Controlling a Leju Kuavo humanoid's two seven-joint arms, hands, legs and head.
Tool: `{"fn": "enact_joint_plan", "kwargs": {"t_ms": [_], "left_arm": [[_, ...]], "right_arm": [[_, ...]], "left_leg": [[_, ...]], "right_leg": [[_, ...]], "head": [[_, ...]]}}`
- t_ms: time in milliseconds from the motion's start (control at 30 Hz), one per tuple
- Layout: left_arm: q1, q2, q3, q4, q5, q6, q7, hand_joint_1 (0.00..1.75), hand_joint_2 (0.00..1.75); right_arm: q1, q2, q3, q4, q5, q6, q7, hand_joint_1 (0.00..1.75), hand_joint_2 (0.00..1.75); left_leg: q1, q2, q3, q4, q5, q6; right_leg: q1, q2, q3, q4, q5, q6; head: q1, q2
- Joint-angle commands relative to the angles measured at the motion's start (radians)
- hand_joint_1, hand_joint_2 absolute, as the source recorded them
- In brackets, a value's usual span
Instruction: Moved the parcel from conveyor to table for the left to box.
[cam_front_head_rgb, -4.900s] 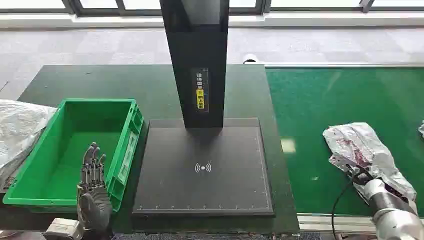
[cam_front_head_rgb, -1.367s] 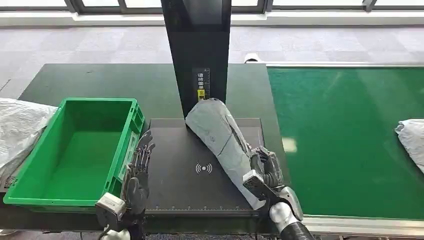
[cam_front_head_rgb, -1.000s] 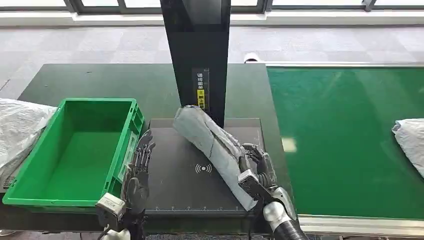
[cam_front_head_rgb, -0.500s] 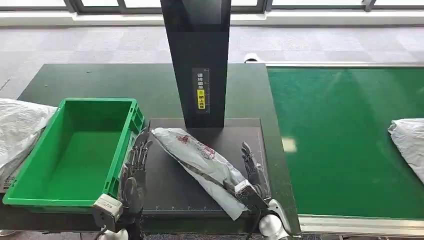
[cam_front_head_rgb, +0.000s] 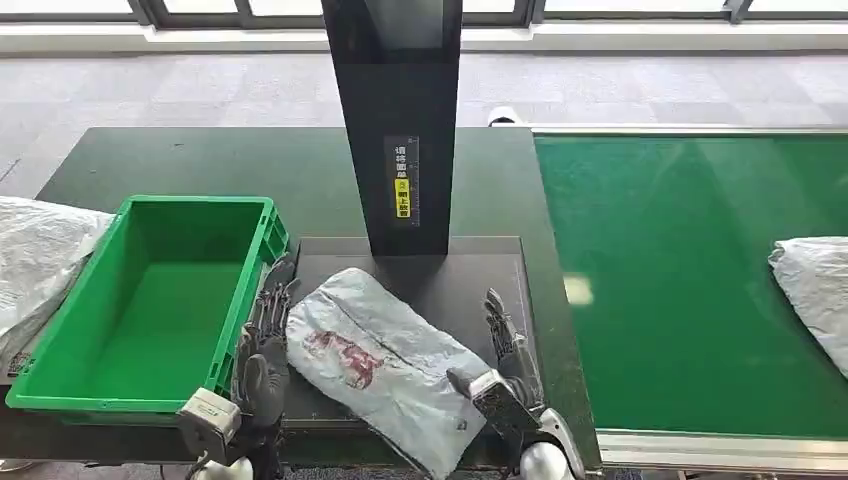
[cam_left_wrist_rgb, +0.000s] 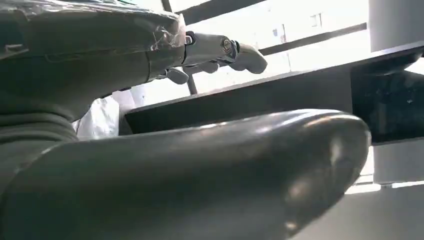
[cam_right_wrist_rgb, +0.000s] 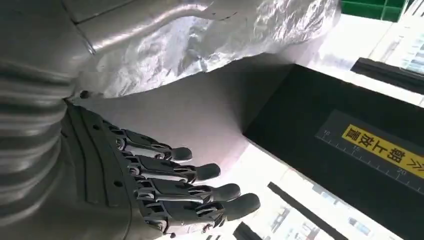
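Right hand (cam_front_head_rgb: 505, 365) sits at 4 o'clock of the parcel (cam_front_head_rgb: 385, 360), fingers spread and upright, holding nothing; half a second ago it was the same but the parcel was still rolled on edge against it. Now the parcel has flopped flat, printed side up, lying across the black scan pad (cam_front_head_rgb: 470, 275) with its near corner overhanging the pad's front edge at 6 o'clock. Right wrist view confirms splayed fingers (cam_right_wrist_rgb: 200, 172) beside the silver bag (cam_right_wrist_rgb: 210, 40), no grip. So the release looks done and the conveyor-to-table half of the task appears complete

Left hand (cam_front_head_rgb: 265, 345) stands at 9 o'clock of the parcel, fingers extended and apart, nothing held, squeezed between the parcel and the wall of the green box (cam_front_head_rgb: 245, 325). Boxing step not started; box is empty

Room: very tight at 9 o'clock between box wall and parcel, black post (cam_front_head_rgb: 400, 120) blocks 12 o'clock, open pad at 2 o'clock. Lift path to the box goes toward 10 o'clock over its rim. Another parcel (cam_front_head_rgb: 815, 290) waits on the green conveyor (cam_front_head_rgb: 680, 250) at 3 o'clock, well apart
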Motion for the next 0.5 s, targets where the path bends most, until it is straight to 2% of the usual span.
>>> {"fn": "enact_joint_plan", "kwargs": {"t_ms": [33, 133, 233, 267, 433, 467, 500], "left_arm": [[-0.007, -0.01, 0.017, 0.023, -0.018, 0.01, 0.011, 0.0, 0.0], [-0.008, -0.014, 0.017, 0.027, -0.028, 0.018, 0.029, 0.0, 0.0], [0.005, -0.021, 0.02, 0.032, -0.052, 0.102, 0.1, 0.0, 0.0], [0.005, -0.001, -0.001, 0.048, -0.055, 0.085, 0.152, 0.0, 0.0], [0.022, -0.004, -0.017, 0.026, -0.202, 0.273, 0.16, 0.0, 0.0], [0.007, 0.001, -0.041, 0.039, -0.301, 0.345, 0.093, 0.0, 0.0], [-0.015, 0.003, -0.058, 0.066, -0.352, 0.36, 0.097, 0.0, 0.0]], "right_arm": [[-0.002, -0.01, -0.002, -0.016, 0.002, 0.004, 0.011, 0.0, 1.75], [0.025, -0.001, -0.024, -0.087, 0.036, 0.027, 0.025, 0.0, 1.75], [0.061, 0.017, -0.045, -0.196, 0.066, 0.043, 0.012, 0.0, 1.75], [0.09, 0.016, -0.043, -0.269, 0.064, 0.058, 0.006, 0.0, 1.75], [0.246, 0.005, -0.073, -0.628, -0.025, 0.14, -0.042, 0.0, 1.75], [0.317, -0.007, -0.074, -0.797, -0.091, 0.064, -0.111, 0.0, 1.75], [0.37, -0.001, -0.098, -0.915, -0.1, 0.108, -0.11, 0.0, 1.75]], "left_leg": [[0.0, 0.001, 0.0, -0.001, 0.001, 0.0], [0.0, 0.0, 0.0, -0.001, 0.001, 0.0], [0.0, 0.0, 0.0, -0.001, 0.0, 0.0], [0.001, 0.0, 0.0, -0.001, 0.001, 0.0], [0.0, -0.003, -0.001, -0.001, 0.0, 0.0], [0.0, -0.004, -0.001, -0.001, 0.0, 0.0], [0.001, -0.003, 0.0, -0.002, 0.0, 0.0]], "right_leg": [[0.001, 0.0, 0.001, -0.002, 0.001, -0.001], [0.0, -0.001, 0.0, -0.002, 0.001, -0.001], [0.0, 0.0, 0.0, -0.001, 0.0, -0.001], [0.001, 0.0, 0.0, -0.002, 0.001, -0.001], [0.0, -0.003, 0.0, -0.001, -0.001, -0.001], [0.001, -0.004, 0.0, -0.001, -0.001, -0.001], [0.001, -0.004, 0.001, -0.003, 0.0, -0.001]], "head": [[0.0, 0.0], [0.0, 0.0], [0.0, 0.0], [0.0, 0.0], [0.0, 0.0], [0.0, 0.0], [0.0, 0.0]]}}
